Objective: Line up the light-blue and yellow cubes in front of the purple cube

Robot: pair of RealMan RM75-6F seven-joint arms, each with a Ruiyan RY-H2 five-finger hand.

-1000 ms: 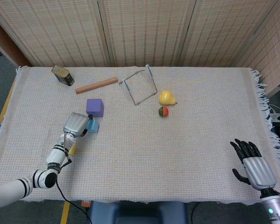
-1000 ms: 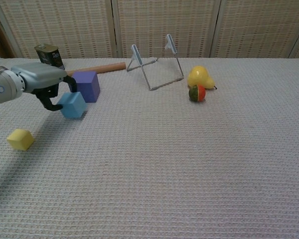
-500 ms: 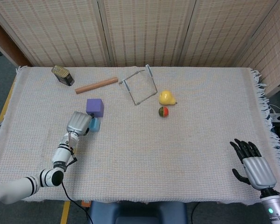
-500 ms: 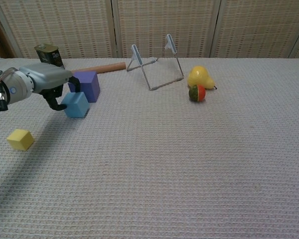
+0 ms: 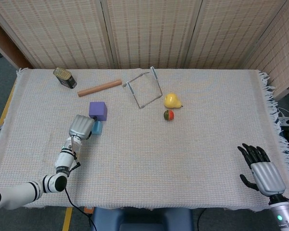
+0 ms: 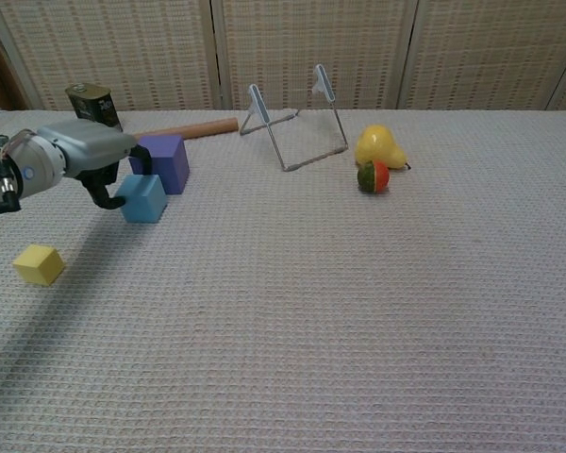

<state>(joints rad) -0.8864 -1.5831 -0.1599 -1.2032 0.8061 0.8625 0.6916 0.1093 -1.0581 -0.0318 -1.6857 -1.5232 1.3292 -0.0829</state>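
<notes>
Light-blue cube (image 6: 143, 197) apparently being released by left robot hand (image 6: 92, 155).

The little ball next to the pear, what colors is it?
The ball is red and green, clearest in the chest view.

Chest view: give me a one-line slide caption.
Left robot hand releases the blue cube just in front of the purple cube; the yellow cube sits apart, nearer the camera.
</notes>
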